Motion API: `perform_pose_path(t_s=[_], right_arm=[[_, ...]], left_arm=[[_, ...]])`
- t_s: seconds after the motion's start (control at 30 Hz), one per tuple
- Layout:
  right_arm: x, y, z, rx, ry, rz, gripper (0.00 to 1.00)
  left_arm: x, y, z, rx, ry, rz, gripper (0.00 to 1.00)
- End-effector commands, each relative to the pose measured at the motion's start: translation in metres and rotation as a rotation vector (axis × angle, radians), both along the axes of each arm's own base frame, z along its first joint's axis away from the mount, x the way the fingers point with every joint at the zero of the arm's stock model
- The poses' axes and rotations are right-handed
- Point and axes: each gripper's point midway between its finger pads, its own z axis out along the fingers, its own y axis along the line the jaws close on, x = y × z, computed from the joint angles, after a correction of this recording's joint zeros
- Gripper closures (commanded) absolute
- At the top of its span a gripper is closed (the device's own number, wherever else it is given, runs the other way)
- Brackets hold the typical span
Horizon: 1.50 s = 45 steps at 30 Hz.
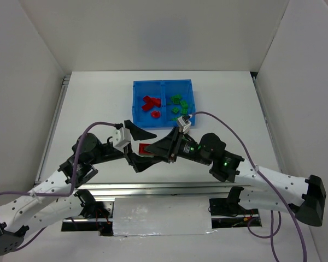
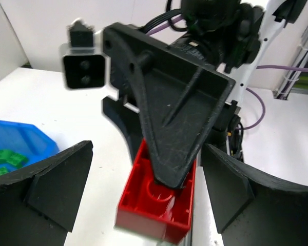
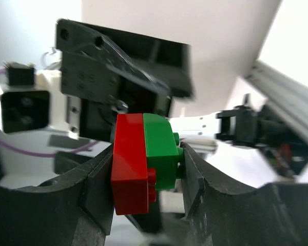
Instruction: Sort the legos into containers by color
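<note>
Right wrist: right hand clamps red-green legos.

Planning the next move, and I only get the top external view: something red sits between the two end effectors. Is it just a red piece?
Observer: No, the right wrist view shows a green brick joined to the red brick, the pair clamped in the right end effector.
Operator: Is the left end effector gripping it too?
Observer: No, the left wrist view shows the left end effector open, its fingers either side of the red brick with a gap on each side.
</note>
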Motion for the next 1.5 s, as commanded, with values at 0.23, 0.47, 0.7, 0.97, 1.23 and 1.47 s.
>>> perform_pose_path(t_s=[0.23,0.47,0.7,0.97,1.23,1.47], right_arm=[[0.032,-0.052,-0.015,-0.344,-0.166,-0.199,0.99],[0.044,-0.065,-0.010,-0.572,-0.287,-0.154,0.98],[0.044,-0.076,-0.023,-0.674,-0.299,-0.143,0.96],[0.040,-0.073,-0.025,-0.673,-0.297,-0.113,0.96],[0.030,-0.062,-0.020,-0.604,-0.301,-0.054,0.90],[0.022,-0.082,0.022,-0.417,-0.512,-0.130,0.01]], left_arm=[[-0.009,-0.009,0.017,0.080,-0.034,-0.089,0.01],[-0.009,-0.020,0.006,0.161,-0.005,-0.141,0.05],[-0.002,-0.025,0.001,0.184,-0.007,-0.132,0.27],[-0.001,-0.029,-0.009,0.223,0.023,-0.150,0.65],[0.007,-0.029,-0.010,0.212,0.029,-0.095,1.00],[0.010,-0.016,0.005,0.107,0.033,-0.003,1.00]])
